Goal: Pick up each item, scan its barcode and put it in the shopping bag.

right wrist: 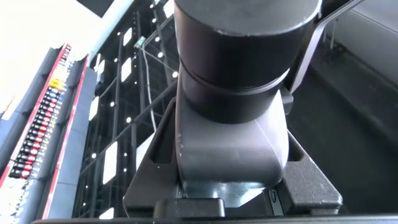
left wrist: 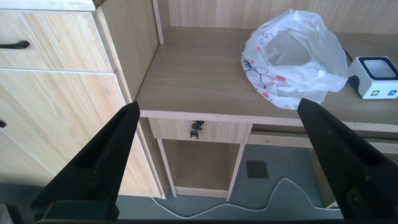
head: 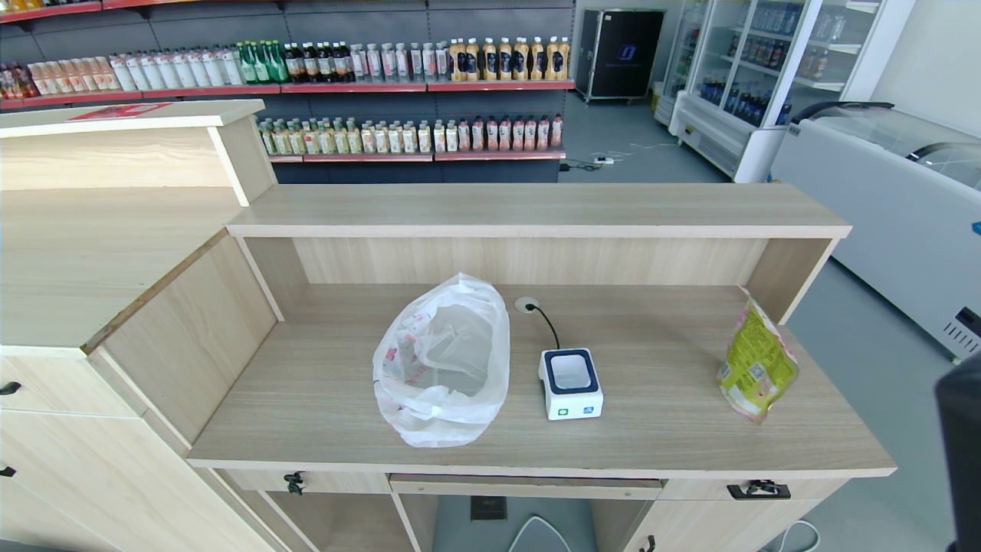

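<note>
Okay, left gripper (left wrist: 217, 103) fingers (left wrist: 106, 155) are spread wide with nothing between them, held high before the countertop's (head: 651, 437) front edge, toward its left end. Shopping bag (head: 443, 360) lies left of centre, mouth gaping up; looks empty as far as I can see. Scanner (head: 571, 382) sits just beside it on the right, window up, cable (head: 548, 322) running to the back. Snack pouch (head: 757, 360) stands tilted at the right edge, well apart from the scanner and untouched. So I read the pouch as a later pick. I'd come at the pouch from the right side and pinch the flat top seam, not the puffy belly, since the film will likely crumple or slip. I can't tell which face carries the barcode, so I'd lift slowly and turn it over the window. I'd also mind the side panel (head: 789, 276) close behind it.
</note>
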